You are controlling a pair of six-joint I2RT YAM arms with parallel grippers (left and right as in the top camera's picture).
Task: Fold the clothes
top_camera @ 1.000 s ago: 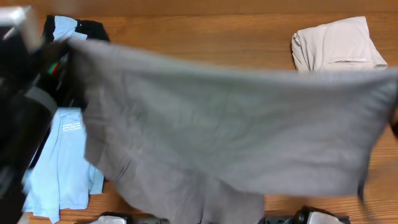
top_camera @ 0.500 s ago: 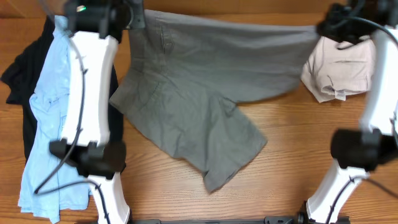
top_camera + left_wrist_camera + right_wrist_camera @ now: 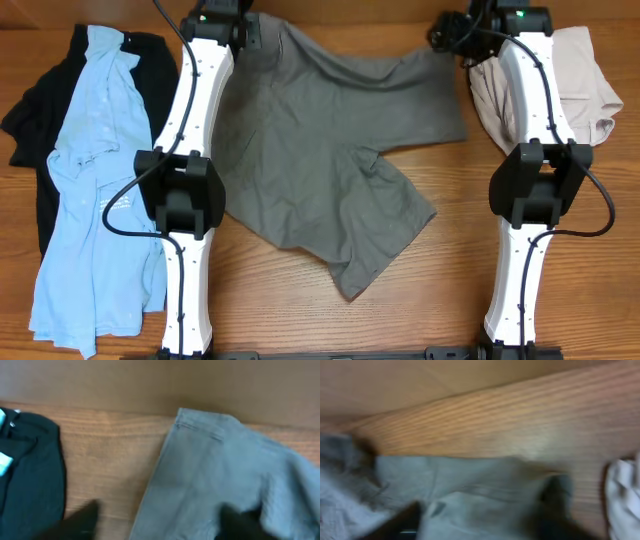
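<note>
The grey shorts (image 3: 320,170) lie spread on the wooden table, waistband on the left and one leg pointing toward the near side. My left gripper (image 3: 252,28) hovers over the waistband's far corner, my right gripper (image 3: 450,35) over the far corner of a leg hem. In the left wrist view the left gripper (image 3: 160,522) stands open, its dark fingers (image 3: 80,520) set wide over the flat grey cloth (image 3: 215,470). The right wrist view shows the right gripper (image 3: 475,515) open too, above the grey fabric (image 3: 485,492). Nothing is pinched in either.
A light-blue shirt (image 3: 95,200) lies on a black garment (image 3: 30,120) at the left; the black garment (image 3: 25,470) also shows in the left wrist view. Folded beige shorts (image 3: 585,70) sit at the far right, their edge (image 3: 625,490) beside the right gripper.
The shorts, stretched in the air between both shut grippers a second ago, now lie flat on the table. Both grippers have opened and let go of the shorts.
</note>
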